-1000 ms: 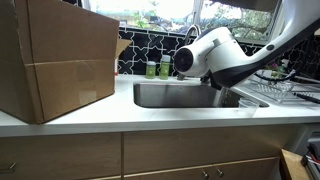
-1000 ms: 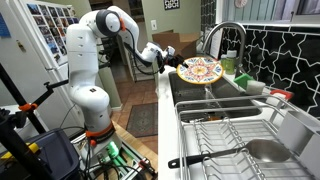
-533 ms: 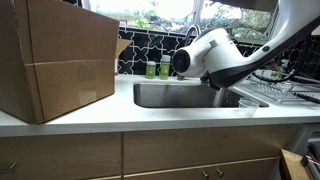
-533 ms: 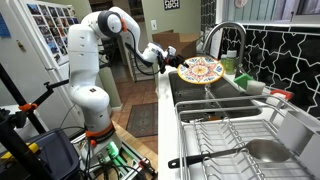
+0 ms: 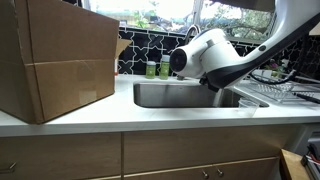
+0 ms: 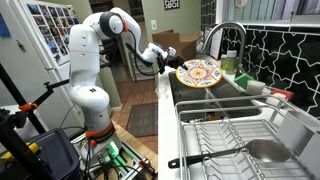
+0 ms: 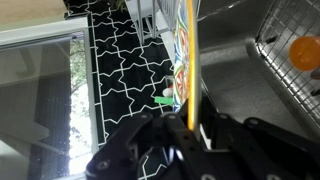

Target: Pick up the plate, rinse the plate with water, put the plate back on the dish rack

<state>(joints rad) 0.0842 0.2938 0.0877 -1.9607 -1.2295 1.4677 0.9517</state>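
The plate [image 6: 199, 73] is round with a yellow rim and a colourful pattern on its face, not plain white. My gripper [image 6: 177, 67] is shut on its near edge and holds it above the sink basin [image 6: 205, 103], below the tap [image 6: 226, 36]. In the wrist view the plate [image 7: 189, 55] stands edge-on between the fingers [image 7: 194, 122]. The wire dish rack [image 6: 232, 140] lies beside the sink, on the side nearest the camera. It also shows in an exterior view [image 5: 277, 88]. There the arm's white wrist [image 5: 205, 55] hides the plate.
A large cardboard box [image 5: 55, 60] stands on the counter beside the sink [image 5: 170, 96]. Bottles [image 5: 158, 68] stand at the back by the tiled wall. A black-handled utensil [image 6: 215, 156] lies in the rack. A green bottle [image 6: 231, 62] stands behind the sink.
The arm and plate have hardly moved. The grip has not changed.
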